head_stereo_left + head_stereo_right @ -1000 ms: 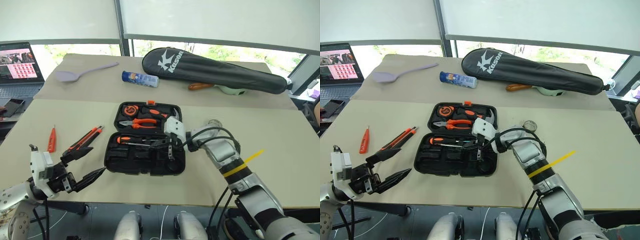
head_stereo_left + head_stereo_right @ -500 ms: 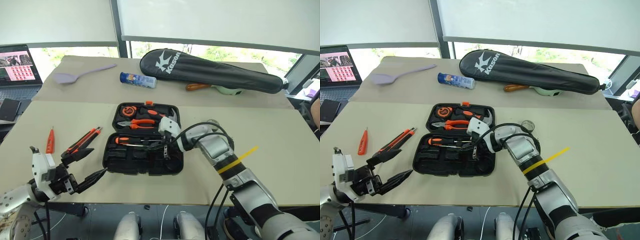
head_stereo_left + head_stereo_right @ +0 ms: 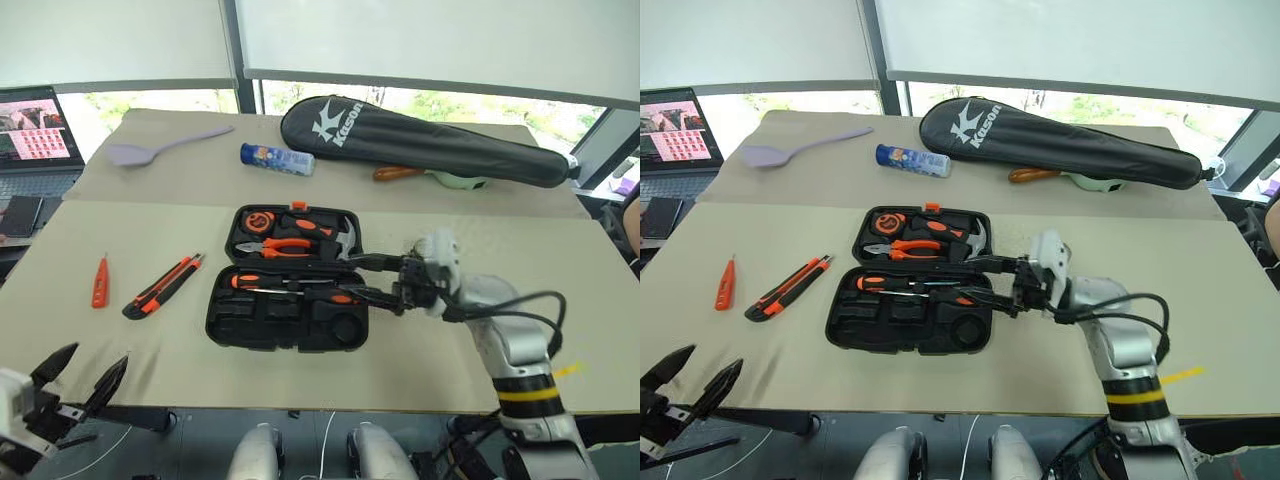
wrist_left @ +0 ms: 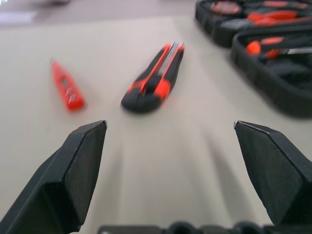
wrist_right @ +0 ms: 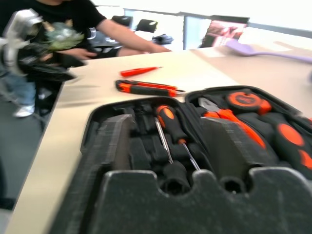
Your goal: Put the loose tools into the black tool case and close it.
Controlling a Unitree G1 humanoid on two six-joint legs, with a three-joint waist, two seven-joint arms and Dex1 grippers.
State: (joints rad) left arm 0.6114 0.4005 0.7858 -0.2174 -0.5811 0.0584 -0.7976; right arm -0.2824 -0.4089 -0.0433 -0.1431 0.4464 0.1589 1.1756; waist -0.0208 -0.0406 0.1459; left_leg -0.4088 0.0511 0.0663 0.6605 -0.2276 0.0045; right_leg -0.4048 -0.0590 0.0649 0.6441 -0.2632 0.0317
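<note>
Black plastic, hinged and lying open near the middle of the tan table [image 3: 560, 290], the black tool case [image 3: 288, 290] shows its moulded slots partly filled. Its far half holds orange-handled pliers [image 3: 283, 245] and a hammer [image 3: 338, 238]; its near half holds two black-and-orange screwdrivers [image 3: 290, 285] lying side by side, and a small black tape roll [image 3: 347, 328] appears to sit in a round recess at the near right corner, though that is hard to make out.

Two loose tools lie on the table to the case's left: the orange-black utility knife [image 3: 163, 286] just beside it, and the small red tester screwdriver [image 3: 100, 282] further out. By my reading the task is well past halfway, with those two tools to stow and the lid to close.

Over the case's right edge, the right gripper [image 3: 372, 279] reaches in level from the right, its fingers parted and holding nothing, one above the screwdriver slots. At the table's near left corner, low and off the edge, the left gripper [image 3: 80, 375] has its fingers spread wide and empty, pointing across the table toward the knife and tester.
</note>
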